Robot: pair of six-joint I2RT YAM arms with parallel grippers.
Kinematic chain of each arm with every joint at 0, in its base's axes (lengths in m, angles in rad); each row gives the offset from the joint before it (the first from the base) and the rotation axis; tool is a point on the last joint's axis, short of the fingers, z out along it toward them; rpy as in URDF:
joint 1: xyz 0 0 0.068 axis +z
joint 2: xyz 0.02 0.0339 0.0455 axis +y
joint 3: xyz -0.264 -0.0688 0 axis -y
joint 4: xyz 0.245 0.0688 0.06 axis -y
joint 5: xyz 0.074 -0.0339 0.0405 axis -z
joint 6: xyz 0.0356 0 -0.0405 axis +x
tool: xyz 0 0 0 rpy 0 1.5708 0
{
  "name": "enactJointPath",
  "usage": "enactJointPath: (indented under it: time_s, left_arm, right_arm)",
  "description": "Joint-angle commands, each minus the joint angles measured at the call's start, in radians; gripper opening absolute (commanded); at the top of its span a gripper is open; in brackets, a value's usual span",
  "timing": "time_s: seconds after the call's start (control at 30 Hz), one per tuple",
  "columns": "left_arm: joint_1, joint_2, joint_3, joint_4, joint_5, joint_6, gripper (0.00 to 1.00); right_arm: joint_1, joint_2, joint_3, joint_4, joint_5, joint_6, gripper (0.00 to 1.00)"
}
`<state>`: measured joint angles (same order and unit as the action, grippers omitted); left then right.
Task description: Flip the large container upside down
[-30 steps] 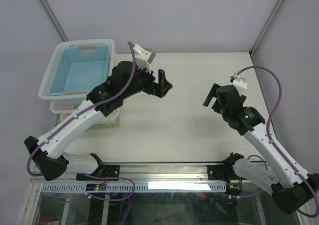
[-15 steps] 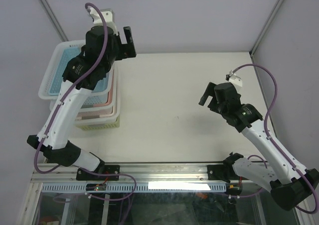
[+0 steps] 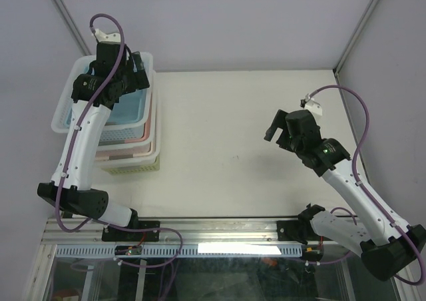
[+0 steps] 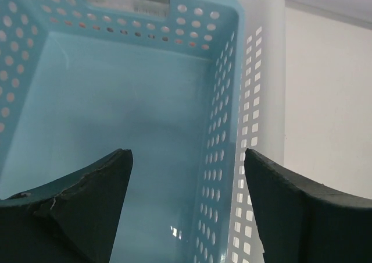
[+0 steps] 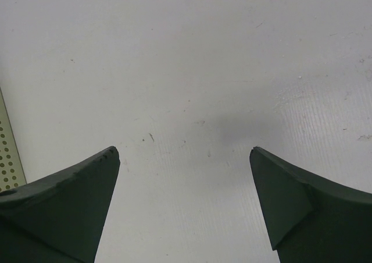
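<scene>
The large container [image 3: 61, 112] is the white perforated basket on top of a stack at the table's far left, upright, with a light blue perforated basket [image 3: 126, 111] nested inside it. In the left wrist view its white wall [image 4: 263, 100] runs beside the blue basket's wall [image 4: 224, 117]. My left gripper [image 3: 137, 66] is open above the stack's far right part. Its fingertips [image 4: 187, 158] straddle those right walls without touching them. My right gripper [image 3: 273, 129] is open and empty above the bare table [image 5: 192, 71] at the right.
Under the white basket lie a pink basket [image 3: 148, 131] and a pale yellow-green perforated basket [image 3: 133, 164], whose edge shows in the right wrist view [image 5: 7, 158]. Enclosure walls stand behind and at both sides. A metal rail [image 3: 219, 228] runs along the near edge.
My left arm has swung from the middle of the table back and left, over the basket stack. My right gripper has shifted slightly left. Both stay open.
</scene>
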<state>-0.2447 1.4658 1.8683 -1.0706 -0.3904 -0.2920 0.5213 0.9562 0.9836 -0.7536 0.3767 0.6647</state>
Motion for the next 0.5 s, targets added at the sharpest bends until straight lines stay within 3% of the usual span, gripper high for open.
enactJointPath:
  time_s: [0.0,0.2,0.47]
  left_arm:
    - [0.017,-0.030,-0.025,0.039,0.112,-0.005,0.79]
    - [0.017,-0.030,-0.071,0.042,0.073,0.009,0.72]
    - [0.018,-0.030,-0.134,0.059,0.042,0.026,0.52]
  right_arm:
    - [-0.004,-0.002,0.049,0.029,0.004,0.014,0.99]
    - [-0.003,-0.001,0.061,0.017,0.014,0.006,0.99]
    - [-0.004,0.023,0.086,0.013,0.002,0.007,0.99]
